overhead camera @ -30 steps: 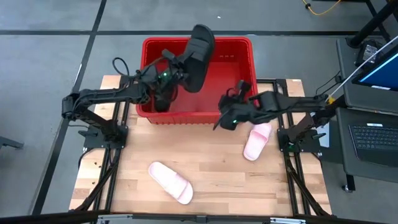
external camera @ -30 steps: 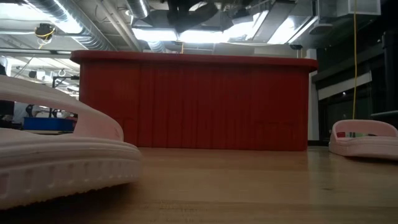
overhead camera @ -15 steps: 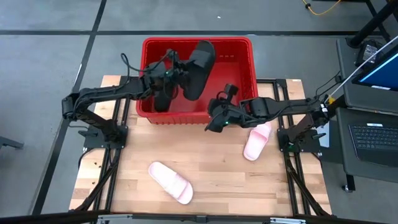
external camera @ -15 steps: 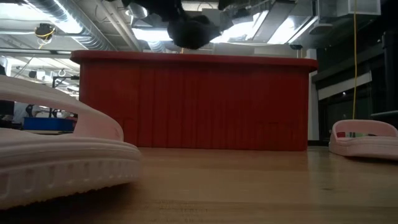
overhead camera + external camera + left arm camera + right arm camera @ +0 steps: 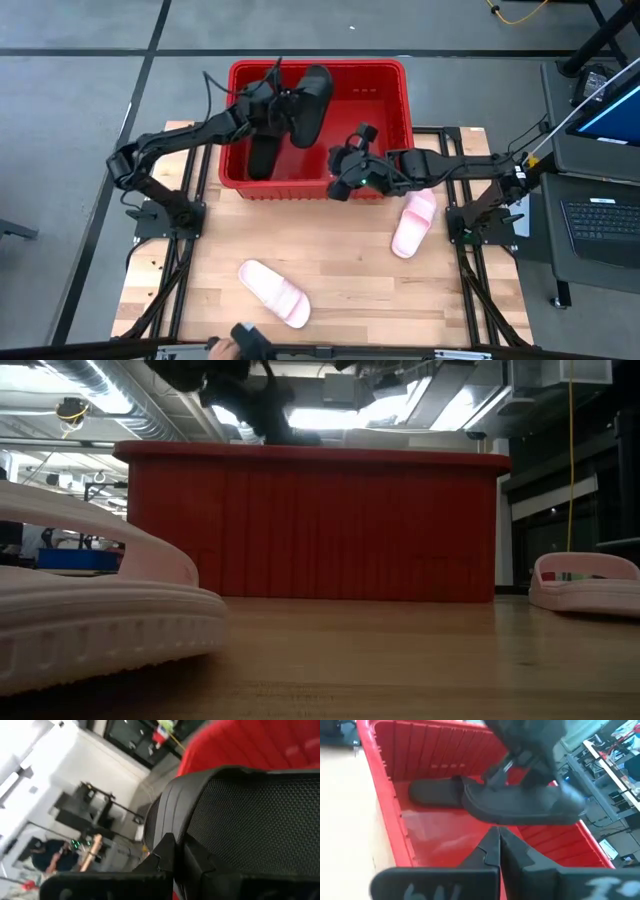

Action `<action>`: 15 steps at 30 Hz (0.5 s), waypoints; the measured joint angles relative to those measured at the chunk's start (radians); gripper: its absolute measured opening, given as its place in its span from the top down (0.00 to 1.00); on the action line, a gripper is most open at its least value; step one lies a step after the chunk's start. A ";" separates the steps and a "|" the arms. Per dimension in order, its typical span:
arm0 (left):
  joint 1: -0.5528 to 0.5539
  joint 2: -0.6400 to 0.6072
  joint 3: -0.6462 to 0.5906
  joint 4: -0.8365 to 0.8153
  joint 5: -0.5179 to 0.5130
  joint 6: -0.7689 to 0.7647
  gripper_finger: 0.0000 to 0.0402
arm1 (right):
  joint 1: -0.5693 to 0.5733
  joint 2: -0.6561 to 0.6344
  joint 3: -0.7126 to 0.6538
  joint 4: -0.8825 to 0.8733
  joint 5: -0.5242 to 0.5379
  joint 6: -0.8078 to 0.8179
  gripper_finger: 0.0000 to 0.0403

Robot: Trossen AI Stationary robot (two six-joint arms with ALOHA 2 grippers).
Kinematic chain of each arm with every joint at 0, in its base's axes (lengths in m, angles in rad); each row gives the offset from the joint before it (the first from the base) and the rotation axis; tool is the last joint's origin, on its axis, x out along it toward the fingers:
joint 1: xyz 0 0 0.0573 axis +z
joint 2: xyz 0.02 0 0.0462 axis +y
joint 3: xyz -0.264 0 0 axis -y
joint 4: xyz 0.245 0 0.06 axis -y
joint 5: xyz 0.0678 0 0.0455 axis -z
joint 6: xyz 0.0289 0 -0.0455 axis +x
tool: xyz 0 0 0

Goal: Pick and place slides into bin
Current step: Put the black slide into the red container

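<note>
The red bin (image 5: 398,90) stands at the table's far side. One black slide (image 5: 262,156) lies flat on the bin's floor at its left; it also shows in the right wrist view (image 5: 436,793). My left gripper (image 5: 274,106) is shut on the second black slide (image 5: 309,104), held over the bin's middle. My right gripper (image 5: 338,187) is shut and empty above the bin's near wall. Two pale pink slides rest on their soles on the table: one (image 5: 273,292) near the front, one (image 5: 413,223) at the right. My left gripper pinches the black slide at one long edge (image 5: 176,822) between its two fingers, coming from the table's left. The slide (image 5: 522,804) hangs clear of the bin's floor, roughly level, above the other black slide. Whether the strap is in the hold is hidden.
The bin's near wall (image 5: 310,525) rises between the table's open front and the bin's inside. The pink slides lie on bare wood in front of the bin. A person's hand with a dark object (image 5: 245,343) shows at the near edge.
My left gripper has gone down and a little toward the table's left with the black slide, which has sunk from high above the bin's rim to a lower place above it. My right gripper has gone toward the table's left along the bin's near wall.
</note>
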 joint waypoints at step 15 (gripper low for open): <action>0.038 0.238 0.000 0.000 -0.041 -0.061 0.99 | -0.002 0.000 0.000 0.016 -0.001 0.027 0.99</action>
